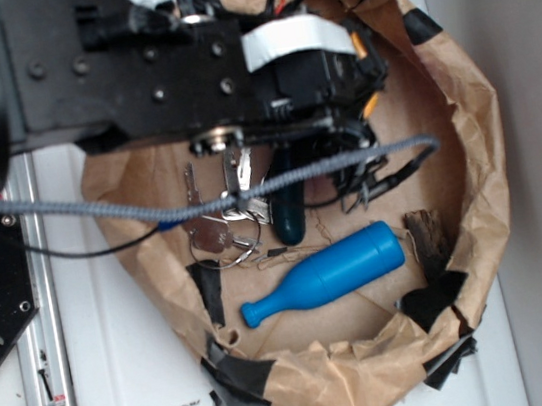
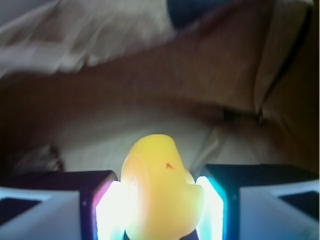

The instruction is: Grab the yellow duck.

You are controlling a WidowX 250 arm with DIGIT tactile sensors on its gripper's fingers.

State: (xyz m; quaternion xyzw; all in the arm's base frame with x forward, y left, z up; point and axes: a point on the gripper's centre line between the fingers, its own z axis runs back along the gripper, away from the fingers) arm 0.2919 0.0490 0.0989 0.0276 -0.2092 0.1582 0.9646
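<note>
The yellow duck (image 2: 155,175) fills the lower middle of the wrist view, a rounded yellow toy with a small red mark. My gripper (image 2: 159,200) is shut on it, and both bright pads (image 2: 107,210) press against its sides. Blurred brown paper lies behind the duck. In the exterior view my gripper (image 1: 335,83) sits under the black arm at the back of the paper-lined basin. There the arm hides the duck; only small orange slivers show beside the gripper.
A blue bottle-shaped pin (image 1: 323,273) lies on the basin floor near the front. A bunch of keys (image 1: 222,225) and a dark teal object (image 1: 288,216) lie at the left-middle. The crumpled paper wall (image 1: 473,134) rings everything. A grey braided cable (image 1: 100,205) crosses the view.
</note>
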